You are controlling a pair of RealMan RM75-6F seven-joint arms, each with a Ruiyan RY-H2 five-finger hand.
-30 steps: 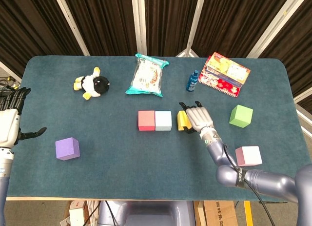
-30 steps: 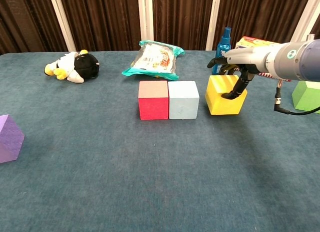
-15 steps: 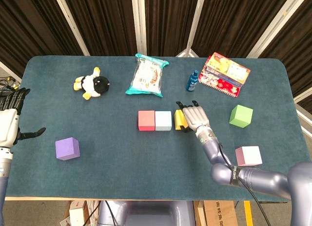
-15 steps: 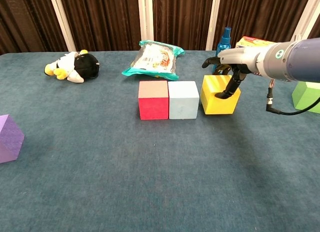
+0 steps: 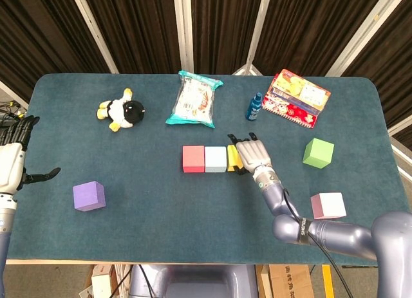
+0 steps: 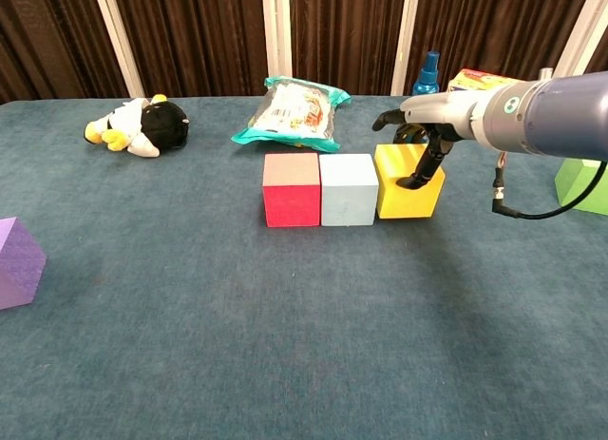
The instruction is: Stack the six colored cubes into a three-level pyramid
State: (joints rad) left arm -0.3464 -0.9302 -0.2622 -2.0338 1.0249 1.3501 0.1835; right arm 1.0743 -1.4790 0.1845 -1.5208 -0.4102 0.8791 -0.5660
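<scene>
The right hand sits over the top of the yellow cube, fingers curled down onto it and a fingertip pressed against its front face, so it holds the cube from above. Over the last second it has slid the cube sideways across the cloth: the clear gap that stood between yellow and the light blue cube has closed, and the two now stand touching or all but touching. The light blue cube in turn stands flush against the red cube, so a row of three runs across the middle of the table.

That row reads as the pyramid's bottom level, nearly finished; the yellow cube looks turned slightly out of line with its neighbours and may want squaring before the hand lets go. No cube stands on another yet.

The other three are well apart from the row: the green cube toward the right edge, the pink-and-white cube near the front right corner, the purple cube near the front left.

The left hand hangs at the left edge, fingers spread, holding nothing.
</scene>
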